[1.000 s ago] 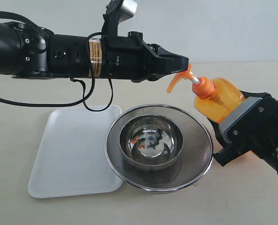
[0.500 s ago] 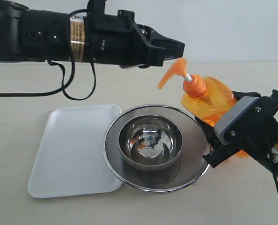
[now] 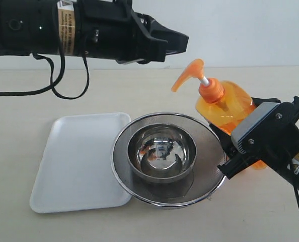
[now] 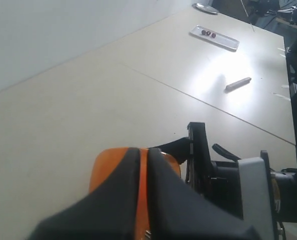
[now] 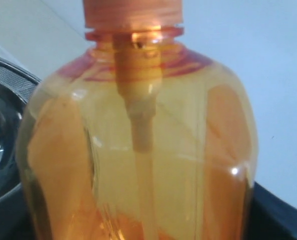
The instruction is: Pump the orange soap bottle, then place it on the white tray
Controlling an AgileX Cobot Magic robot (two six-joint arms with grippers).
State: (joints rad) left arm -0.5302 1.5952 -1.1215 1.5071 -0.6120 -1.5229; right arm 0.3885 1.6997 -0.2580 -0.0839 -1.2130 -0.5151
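The right claw [image 3: 240,123] stands fairly wide, its black fingers clamped on the body of the orange soap bottle [image 3: 229,107]. It holds the bottle tilted, pump head leaning left, over the right rim of the strainer [image 3: 210,169]. The bottle is translucent orange plastic with rounded shoulders, a ribbed orange collar, a white stem and a curved orange spout. The close wrist view shows a dip tube running down inside. The claw hides the bottle's middle, and no label can be made out.

The left claw [image 3: 185,41] is closed on nothing, poised above the spout and apart from it.

The strainer is round steel mesh with a polished steel bowl [image 3: 162,151] in it. The white tray [image 3: 74,166], flat and round-cornered, lies left of the strainer, well apart from the bottle.
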